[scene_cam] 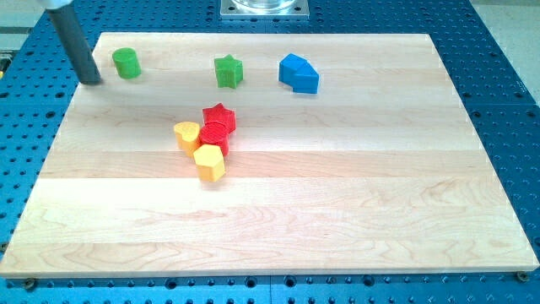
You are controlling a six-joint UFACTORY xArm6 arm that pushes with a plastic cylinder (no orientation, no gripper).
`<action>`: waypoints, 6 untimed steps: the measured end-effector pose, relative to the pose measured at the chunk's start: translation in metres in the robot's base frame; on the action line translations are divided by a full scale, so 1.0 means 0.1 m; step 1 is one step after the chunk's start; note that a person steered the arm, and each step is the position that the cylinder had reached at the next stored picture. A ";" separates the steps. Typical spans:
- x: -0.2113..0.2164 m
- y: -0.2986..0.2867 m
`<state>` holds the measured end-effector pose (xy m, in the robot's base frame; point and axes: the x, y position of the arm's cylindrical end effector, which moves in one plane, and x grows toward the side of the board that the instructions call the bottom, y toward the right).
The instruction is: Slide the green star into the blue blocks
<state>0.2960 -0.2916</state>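
Observation:
The green star (pixel 228 72) lies near the view's top, left of centre. The blue blocks (pixel 299 74) sit pressed together just to its right, with a small gap between them and the star. My tip (pixel 91 81) rests at the board's top left corner, just left of a green round block (pixel 126 63) and well left of the star.
A cluster sits mid-board: a red star (pixel 219 117), a second red block (pixel 214 136), a yellow heart (pixel 186 134) and a yellow block (pixel 209 162). The wooden board (pixel 337 211) lies on a blue perforated table (pixel 506 67). A metal mount (pixel 265 8) is at top centre.

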 end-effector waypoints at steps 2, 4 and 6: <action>-0.11 1.80; -0.07 1.93; 0.06 3.00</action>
